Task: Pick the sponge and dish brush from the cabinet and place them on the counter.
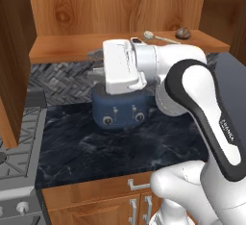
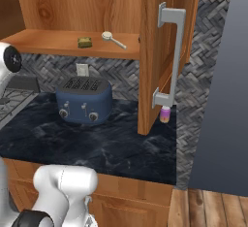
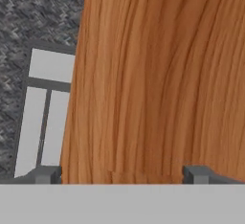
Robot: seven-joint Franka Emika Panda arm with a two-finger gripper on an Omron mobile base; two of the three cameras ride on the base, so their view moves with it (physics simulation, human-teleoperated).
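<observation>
Sponge [image 2: 85, 41] — small, yellow-green block; dish brush [image 2: 113, 39] — slim, white-headed.

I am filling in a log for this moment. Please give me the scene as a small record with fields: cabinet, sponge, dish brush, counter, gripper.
cabinet: doors open, lower shelf exposed
sponge: lies on the cabinet shelf, left of the brush, untouched
dish brush: lies on the same shelf, round head toward the sponge, handle pointing right
counter: dark marbled top; blue toaster stands on it under the shelf
gripper: open, empty, fingertips close to a wooden surface
</observation>
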